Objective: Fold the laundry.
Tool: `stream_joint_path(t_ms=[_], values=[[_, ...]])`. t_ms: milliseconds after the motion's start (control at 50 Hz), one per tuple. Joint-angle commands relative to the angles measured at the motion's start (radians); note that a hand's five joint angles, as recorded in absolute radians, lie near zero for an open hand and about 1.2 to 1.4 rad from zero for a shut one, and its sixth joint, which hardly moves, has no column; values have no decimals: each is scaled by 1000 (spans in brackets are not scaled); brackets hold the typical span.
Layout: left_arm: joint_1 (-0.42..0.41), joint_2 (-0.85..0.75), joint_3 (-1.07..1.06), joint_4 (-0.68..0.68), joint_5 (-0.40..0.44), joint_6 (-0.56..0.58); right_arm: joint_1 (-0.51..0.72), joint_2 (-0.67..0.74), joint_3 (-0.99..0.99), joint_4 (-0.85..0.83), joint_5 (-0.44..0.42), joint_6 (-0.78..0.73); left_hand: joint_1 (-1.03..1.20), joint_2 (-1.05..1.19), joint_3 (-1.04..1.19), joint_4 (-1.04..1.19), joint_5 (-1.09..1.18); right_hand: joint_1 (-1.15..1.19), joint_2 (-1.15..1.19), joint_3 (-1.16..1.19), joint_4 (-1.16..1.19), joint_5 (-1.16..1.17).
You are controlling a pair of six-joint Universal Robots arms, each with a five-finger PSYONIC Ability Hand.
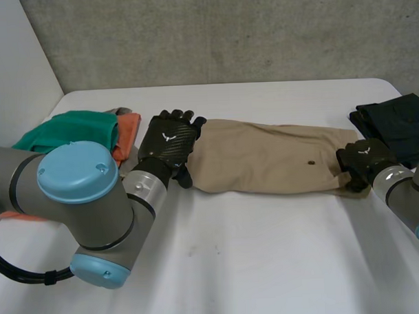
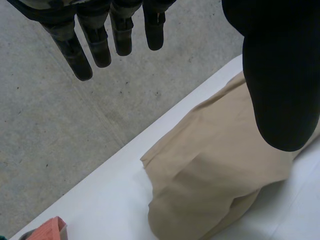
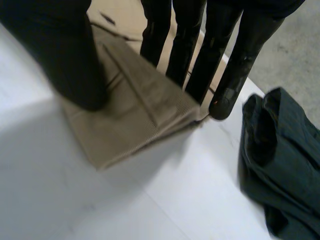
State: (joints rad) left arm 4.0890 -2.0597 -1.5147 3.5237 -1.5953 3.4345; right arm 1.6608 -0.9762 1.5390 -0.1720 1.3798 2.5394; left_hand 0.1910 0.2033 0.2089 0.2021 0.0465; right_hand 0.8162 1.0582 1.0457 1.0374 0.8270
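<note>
**Fig. 1.** Fold in preparation, with 1 hand at each of the 2 ends of the tan trousers [image 1: 264, 155], which lie lengthwise across the middle of the white table [image 1: 254, 259].

Note the right hand [image 1: 364, 160] at the trousers' right end. In its wrist view the thumb [image 3: 65, 55] presses on the near side of a raised ridge of cloth and the straight fingers [image 3: 200, 60] stand on the far side. The end is therefore pinched and lifted just off the table, with shadow beneath it; you may read this as a grip taken to carry that end over.

The left hand [image 1: 166, 146] sits over the opposite end. Its fingers [image 2: 100, 45] are straight and spread and hold nothing; the hand does not touch the cloth below it. Its likely purpose is to anchor or take up this end.

The dark garment [image 1: 397, 123] lies near the right hand, apart from the trousers. The green cloth [image 1: 71, 131] and orange cloth [image 1: 128, 132] lie heaped beside the left arm, presumably kept out of the working area.
</note>
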Motion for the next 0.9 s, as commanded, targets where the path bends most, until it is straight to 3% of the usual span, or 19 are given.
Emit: stream_joint_path(t_ms=[20, 120, 220, 380, 500, 620, 740, 800, 860, 900], values=[[1, 0, 1, 4, 0, 3, -58, 7, -11, 20, 9, -42, -16, -29, -34, -28, -47, 580, 338, 351, 359, 395], [1, 15, -7, 4, -2, 3, -91, -51, 21, 46, -2, -65, -16, -29, -34, -28, -47, 580, 338, 351, 359, 395], [2, 53, -38, 4, -5, 3, -137, -202, 43, 118, -4, -229, -16, -29, -34, -28, -47, 580, 338, 351, 359, 395], [40, 124, -110, 4, 1, 3, -141, -252, 17, 117, -30, -479, -16, -29, -34, -28, -47, 580, 338, 351, 359, 395], [56, 138, -119, 6, 0, 2, 52, -260, -31, 60, -168, -590, -16, -29, -34, -28, -47, 580, 338, 351, 359, 395], [62, 139, -102, 20, -2, 2, 246, -138, -56, -53, -343, -634, -16, -29, -34, -28, -47, 580, 338, 351, 359, 395], [67, 130, -61, 73, -6, 5, 405, 25, -106, -106, -386, -640, -16, -29, -34, -28, -47, 580, 338, 351, 359, 395], [67, 119, -22, 78, -9, 5, 412, 48, -115, -104, -383, -627, -16, -29, -34, -28, -47, 580, 338, 351, 359, 395], [60, 81, 33, 78, -8, 6, 416, 48, -112, -104, -383, -559, -16, -29, -34, -28, -47, -259, -501, -489, -480, -444], [57, 47, 85, 77, -9, 5, 412, 24, -117, -106, -364, -425, -16, -29, -34, -28, -47, -443, -685, -673, -664, -628]])
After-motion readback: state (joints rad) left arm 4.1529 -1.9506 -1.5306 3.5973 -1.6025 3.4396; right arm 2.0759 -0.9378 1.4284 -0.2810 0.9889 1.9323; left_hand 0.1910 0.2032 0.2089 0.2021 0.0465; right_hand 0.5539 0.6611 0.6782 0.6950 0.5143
